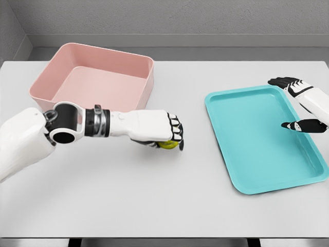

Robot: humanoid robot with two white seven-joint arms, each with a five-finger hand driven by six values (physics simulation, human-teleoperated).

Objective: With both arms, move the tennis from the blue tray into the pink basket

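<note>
Yellow-green tennis ball (167,144) gripped in left hand (163,133) above table (154,195), between pink basket (95,80) and blue tray (262,136). Right hand (300,103) spread open over tray. No readable text.

There is a single view, from a camera on the robot's head. It looks steeply down and forward across a flat, light grey rectangular table (169,206), near enough that the tabletop fills most of the picture. The table's near edge runs along the bottom border, and its far edge lies high in the picture. Beyond it a grey textured back wall (180,15) closes the top. No second view is given, so nothing is shared between cameras.
</note>
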